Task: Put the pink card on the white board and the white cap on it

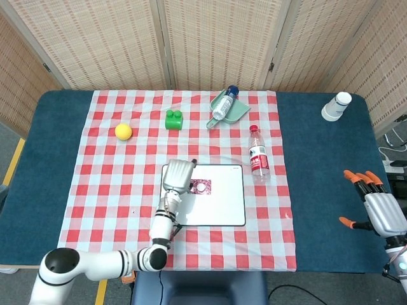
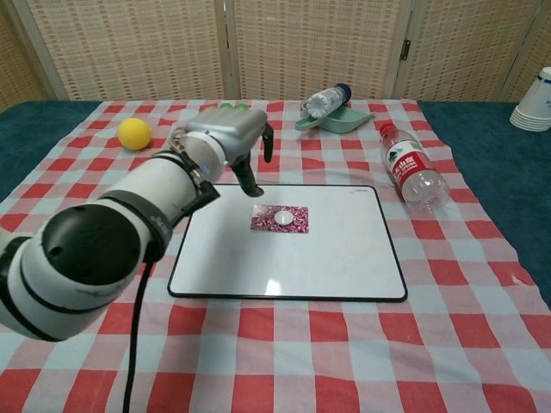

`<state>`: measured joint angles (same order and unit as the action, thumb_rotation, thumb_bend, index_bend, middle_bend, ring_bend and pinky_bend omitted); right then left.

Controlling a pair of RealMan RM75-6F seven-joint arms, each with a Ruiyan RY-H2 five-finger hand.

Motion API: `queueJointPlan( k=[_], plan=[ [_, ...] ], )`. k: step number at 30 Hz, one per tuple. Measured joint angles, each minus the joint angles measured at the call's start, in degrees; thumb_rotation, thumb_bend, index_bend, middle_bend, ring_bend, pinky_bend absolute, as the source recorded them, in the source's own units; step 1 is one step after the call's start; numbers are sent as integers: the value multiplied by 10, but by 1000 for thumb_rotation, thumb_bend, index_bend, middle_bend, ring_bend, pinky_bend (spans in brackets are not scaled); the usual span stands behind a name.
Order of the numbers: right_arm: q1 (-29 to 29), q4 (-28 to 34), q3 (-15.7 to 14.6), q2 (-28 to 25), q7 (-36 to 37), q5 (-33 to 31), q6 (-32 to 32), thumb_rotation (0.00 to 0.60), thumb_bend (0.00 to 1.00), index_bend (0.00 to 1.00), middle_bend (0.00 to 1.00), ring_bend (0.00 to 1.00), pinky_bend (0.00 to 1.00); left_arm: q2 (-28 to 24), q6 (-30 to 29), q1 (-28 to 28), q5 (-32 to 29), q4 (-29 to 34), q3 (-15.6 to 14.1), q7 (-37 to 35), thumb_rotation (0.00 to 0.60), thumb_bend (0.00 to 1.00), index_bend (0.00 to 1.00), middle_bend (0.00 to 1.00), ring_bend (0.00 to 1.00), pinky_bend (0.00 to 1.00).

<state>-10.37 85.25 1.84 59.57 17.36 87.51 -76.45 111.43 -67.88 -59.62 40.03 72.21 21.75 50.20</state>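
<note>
Head view shows a desk (image 1: 318,190) with dark blue covering, overlaid centrally by a red-and-white checked cloth (image 1: 114,184); woven folding screens (image 1: 210,38) stand behind it. One white board (image 1: 222,206) lies flat on the cloth. One pink card (image 2: 280,218) lies on the board's upper middle part, and one white cap (image 2: 283,218) sits on the card. Left hand (image 2: 225,138) hangs above the board's upper left corner, fingers (image 2: 267,144) apart and pointing down, holding nothing, clear of the card. Right hand (image 1: 381,213) rests at the desk's far right edge, fingers spread and empty. Also present: two plastic bottles, one (image 1: 257,154) lying on the cloth, one (image 1: 224,103) in a green dustpan (image 1: 236,111); one yellow ball (image 1: 123,131); one green block (image 1: 173,119); one stack of paper cups (image 1: 336,106).
</note>
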Motion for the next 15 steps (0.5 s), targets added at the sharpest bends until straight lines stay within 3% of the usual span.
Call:
queueJointPlan(
  k=[4,7,9,12,13,15],
  plan=[
    [1,5,-2,1,-8,6,-4,600,27,37,152,66,68,-58,-49,63,69,54,-27,-81,600,250,395,833,944,994],
    [1,7,-3,4,-14,8,-5,600,55,43,152,66,70,-100,-89,121,132,82,-60,-172,600,266,340,619,717,906],
    [1,7,-2,8,-19,7,-6,600,132,52,152,66,72,-127,-121,165,179,92,-89,-246,600,314,289,465,548,756],
    [1,7,0,15,-31,4,-10,600,211,60,152,43,72,-162,-170,236,251,85,-143,-356,600,452,190,222,265,426],
    [2,7,1,18,-38,3,-12,600,214,55,152,29,72,-172,-184,260,272,76,-163,-385,600,451,107,117,144,292],
    [3,6,2,22,-50,2,-13,600,214,42,147,12,72,-195,-202,315,309,44,-216,-436,600,366,10,14,23,142]
  ],
)
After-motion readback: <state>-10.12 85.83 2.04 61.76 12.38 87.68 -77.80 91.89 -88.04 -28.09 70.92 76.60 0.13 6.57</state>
